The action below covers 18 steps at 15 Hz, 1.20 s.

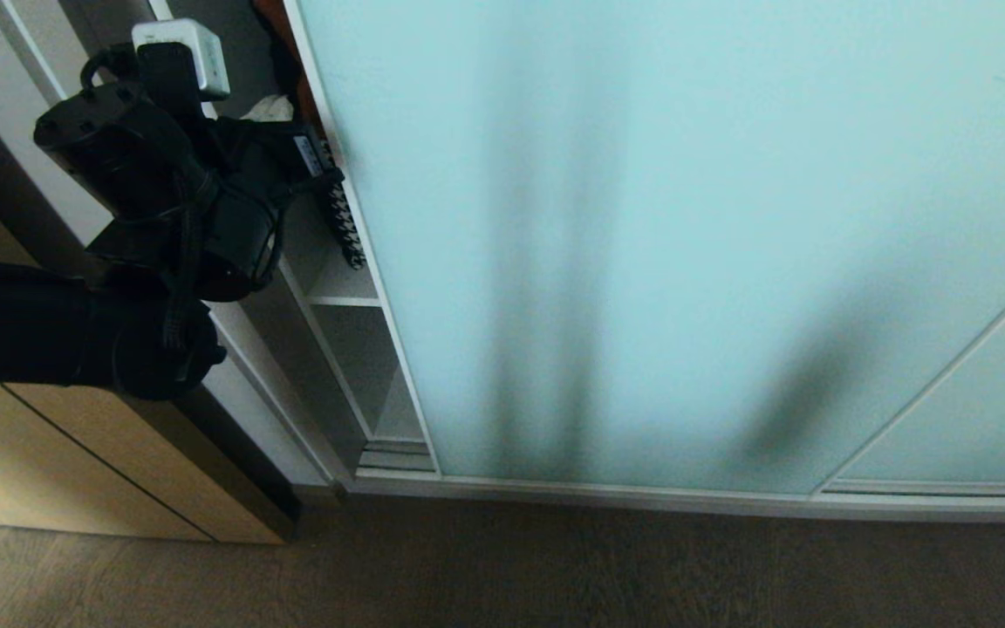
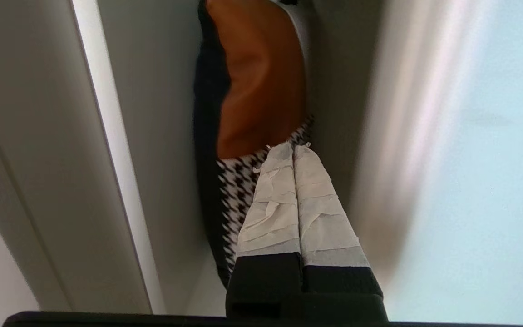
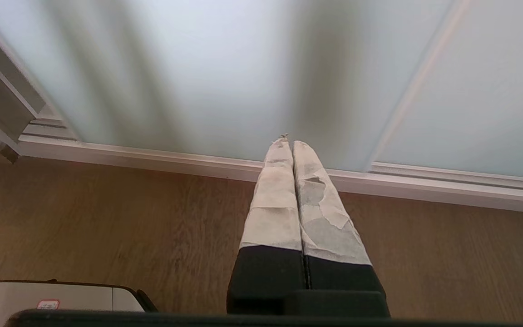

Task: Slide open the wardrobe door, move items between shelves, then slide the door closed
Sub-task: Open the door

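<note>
The sliding wardrobe door (image 1: 686,244), frosted pale turquoise glass in a slim silver frame, fills most of the head view. A narrow gap stands open at its left edge. In that gap are white shelves (image 1: 344,301) and items: an orange-brown and black-and-white houndstooth fabric thing (image 2: 252,91) with a black side. My left gripper (image 2: 288,147) is shut and empty, its taped fingertips inside the gap beside the door's frame (image 2: 379,136), just short of the houndstooth fabric. My right gripper (image 3: 288,141) is shut and empty, well above the floor, pointing at the door's bottom rail (image 3: 198,159).
A tan wood-grain cabinet (image 1: 75,462) stands left of the wardrobe behind my left arm (image 1: 145,201). A second glass panel (image 1: 974,419) overlaps at the right. Wooden floor (image 1: 555,567) runs along the front. A grey corner of my base (image 3: 52,295) shows low down.
</note>
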Available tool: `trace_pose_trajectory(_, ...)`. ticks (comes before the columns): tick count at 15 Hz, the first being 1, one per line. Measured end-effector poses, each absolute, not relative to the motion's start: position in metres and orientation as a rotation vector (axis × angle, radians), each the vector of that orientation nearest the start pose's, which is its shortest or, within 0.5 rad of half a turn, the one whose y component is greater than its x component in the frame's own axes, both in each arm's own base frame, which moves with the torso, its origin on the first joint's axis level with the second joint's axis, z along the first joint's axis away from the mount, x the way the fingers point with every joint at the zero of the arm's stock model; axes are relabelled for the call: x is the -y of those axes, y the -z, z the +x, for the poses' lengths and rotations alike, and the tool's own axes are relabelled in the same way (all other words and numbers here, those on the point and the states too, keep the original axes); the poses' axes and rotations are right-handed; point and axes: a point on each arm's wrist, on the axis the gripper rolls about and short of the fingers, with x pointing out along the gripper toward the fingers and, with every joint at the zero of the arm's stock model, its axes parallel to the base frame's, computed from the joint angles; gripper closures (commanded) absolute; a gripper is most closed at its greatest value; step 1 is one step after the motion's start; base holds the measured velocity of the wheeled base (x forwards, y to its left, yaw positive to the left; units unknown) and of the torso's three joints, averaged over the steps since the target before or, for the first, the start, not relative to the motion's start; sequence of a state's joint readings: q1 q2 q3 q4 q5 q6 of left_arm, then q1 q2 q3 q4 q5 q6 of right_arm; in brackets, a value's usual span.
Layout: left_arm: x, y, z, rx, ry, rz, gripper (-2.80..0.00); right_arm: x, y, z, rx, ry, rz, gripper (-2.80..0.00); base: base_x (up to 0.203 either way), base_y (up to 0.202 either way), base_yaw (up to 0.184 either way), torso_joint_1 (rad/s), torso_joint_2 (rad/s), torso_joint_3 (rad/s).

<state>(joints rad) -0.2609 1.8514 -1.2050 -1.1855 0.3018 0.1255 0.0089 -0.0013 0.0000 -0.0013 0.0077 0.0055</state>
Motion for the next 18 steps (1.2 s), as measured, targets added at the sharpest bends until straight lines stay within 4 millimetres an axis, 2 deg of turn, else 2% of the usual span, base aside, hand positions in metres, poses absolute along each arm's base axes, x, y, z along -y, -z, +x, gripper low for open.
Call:
trace_pose_trajectory(3, 0.089, -0.301, 0.335, 0.525, -0.061, -0.037, 0.0, 0.0, -0.076, -0.023, 0.002, -0.017, 0.006, 0.0, 0.0, 0.0, 0.0, 0.0, 0.0, 0.0)
trace_pose_trajectory(6, 0.076, -0.322, 0.318, 0.564, -0.107, -0.049, 0.0, 0.0, -0.076, -0.023, 0.002, -0.017, 0.006, 0.0, 0.0, 0.0, 0.0, 0.0, 0.0, 0.0)
trace_pose_trajectory(9, 0.058, -0.339, 0.277, 0.548, -0.179, -0.043, 0.0, 0.0, -0.076, -0.023, 0.002, -0.017, 0.005, 0.0, 0.0, 0.0, 0.0, 0.0, 0.0, 0.0)
trace_pose_trajectory(12, 0.025, -0.34, 0.223, 0.533, -0.285, -0.01, 0.0, 0.0, -0.076, -0.023, 0.002, -0.017, 0.005, 0.0, 0.0, 0.0, 0.0, 0.0, 0.0, 0.0)
trace_pose_trajectory(14, 0.008, -0.328, 0.178, 0.53, -0.349, 0.007, 0.0, 0.0, -0.076, -0.023, 0.003, -0.017, 0.005, 0.0, 0.0, 0.0, 0.0, 0.0, 0.0, 0.0)
trace_pose_trajectory(15, 0.002, -0.315, 0.155, 0.514, -0.374, 0.015, 0.0, 0.0, -0.076, -0.023, 0.002, -0.017, 0.005, 0.0, 0.0, 0.0, 0.0, 0.0, 0.0, 0.0)
trace_pose_trajectory(18, -0.007, -0.255, 0.088, 0.446, -0.436, 0.027, 0.0, 0.0, -0.076, -0.023, 0.003, -0.017, 0.005, 0.0, 0.0, 0.0, 0.0, 0.0, 0.0, 0.0)
